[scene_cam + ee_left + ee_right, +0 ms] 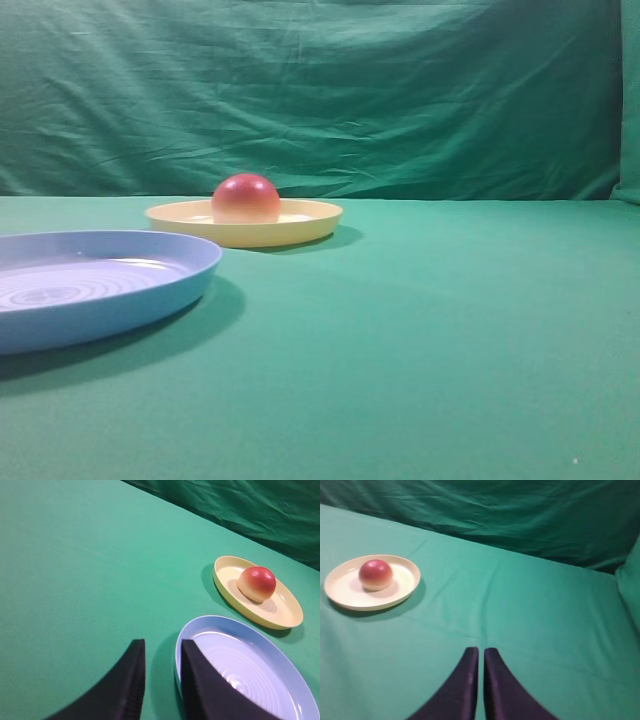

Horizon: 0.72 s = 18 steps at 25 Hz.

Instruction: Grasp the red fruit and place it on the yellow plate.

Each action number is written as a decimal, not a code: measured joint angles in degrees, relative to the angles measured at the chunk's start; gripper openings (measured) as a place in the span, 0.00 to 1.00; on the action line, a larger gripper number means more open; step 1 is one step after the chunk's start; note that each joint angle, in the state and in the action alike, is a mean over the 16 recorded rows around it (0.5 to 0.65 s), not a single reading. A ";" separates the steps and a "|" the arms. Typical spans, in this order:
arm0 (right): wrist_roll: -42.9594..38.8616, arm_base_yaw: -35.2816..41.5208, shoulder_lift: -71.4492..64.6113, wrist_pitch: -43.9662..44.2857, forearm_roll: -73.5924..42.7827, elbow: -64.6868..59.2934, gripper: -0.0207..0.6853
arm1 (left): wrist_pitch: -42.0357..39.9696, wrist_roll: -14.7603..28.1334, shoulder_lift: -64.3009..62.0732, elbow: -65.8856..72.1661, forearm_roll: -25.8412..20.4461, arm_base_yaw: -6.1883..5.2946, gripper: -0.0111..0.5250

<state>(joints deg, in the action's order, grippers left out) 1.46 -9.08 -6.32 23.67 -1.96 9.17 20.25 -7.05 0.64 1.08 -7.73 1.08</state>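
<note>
The red fruit (245, 198) sits inside the yellow plate (305, 226), on the plate floor, red side up and pale base down. The blue plate (150, 290) lies just beside the yellow plate, apart from it, on the green cloth (450, 340). The left gripper (161, 652) hangs near the blue plate's rim, jaws parted by a narrow gap, holding nothing. The right gripper (480, 655) hangs over bare cloth, well apart from the yellow plate, fingers pressed nearly together with only a thin slit between them, grasping nothing
</note>
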 joint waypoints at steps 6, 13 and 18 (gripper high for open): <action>0.00 1.91 5.53 -1.36 0.86 -7.05 0.03 | 0.00 0.00 0.00 0.00 0.00 0.00 0.31; 0.00 2.33 6.97 -2.01 1.76 -10.31 0.03 | 0.00 0.00 0.00 0.00 0.00 0.00 0.31; 0.00 2.34 7.02 -1.91 1.98 -10.68 0.03 | 0.00 0.00 0.00 0.00 0.00 0.00 0.31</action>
<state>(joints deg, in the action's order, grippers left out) 1.46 -6.74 0.70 21.75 0.02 -1.51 20.25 -7.05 0.64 1.08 -7.73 1.08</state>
